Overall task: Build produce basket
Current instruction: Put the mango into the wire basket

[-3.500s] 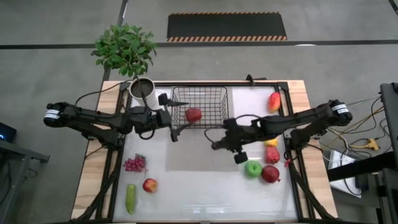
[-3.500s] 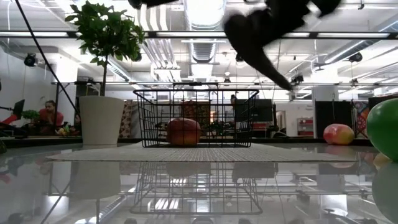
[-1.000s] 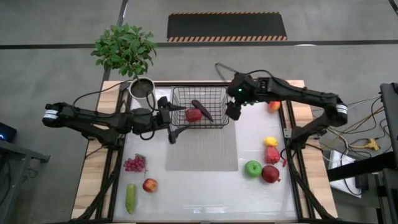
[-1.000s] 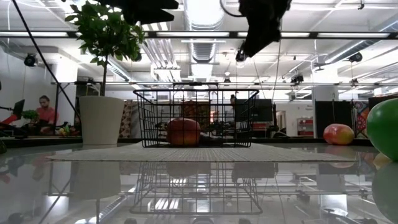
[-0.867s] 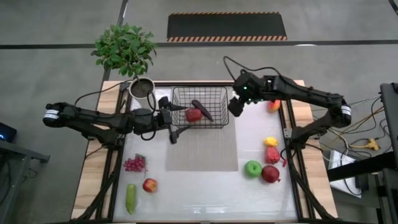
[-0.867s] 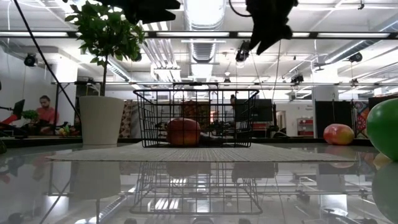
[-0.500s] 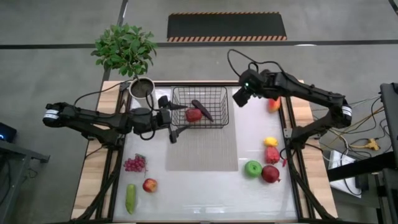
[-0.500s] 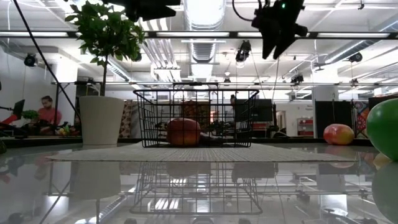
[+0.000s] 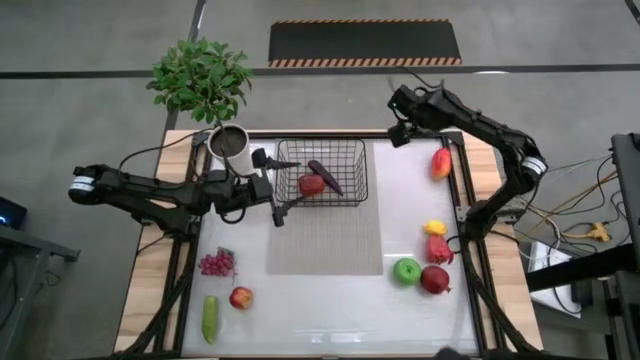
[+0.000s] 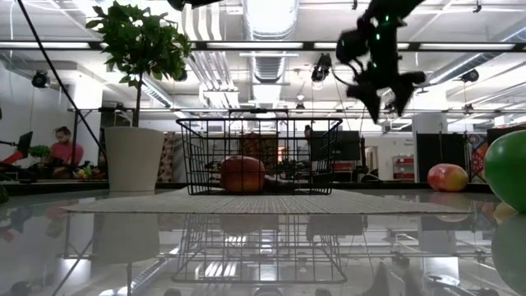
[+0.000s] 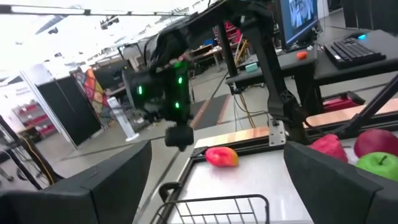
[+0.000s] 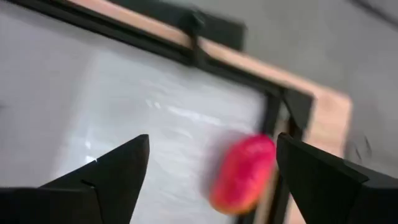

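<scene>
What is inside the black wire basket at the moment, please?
The basket holds a red apple and a dark eggplant lying beside it. In the low view the apple is plain, while the eggplant is barely visible behind it.

We see a leafy potted plant (image 9: 201, 76) in its white pot (image 9: 229, 146) at the table's (image 9: 330, 310) far left corner, a grey mat (image 9: 325, 248) mid-table.

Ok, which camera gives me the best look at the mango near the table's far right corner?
The high view: the mango lies whole and unobstructed beside the table's right rail. The low view shows it side-on, far off. The left wrist view catches it beyond the basket rim; the right wrist view shows it blurred between the open right pincer's fingers.
</scene>
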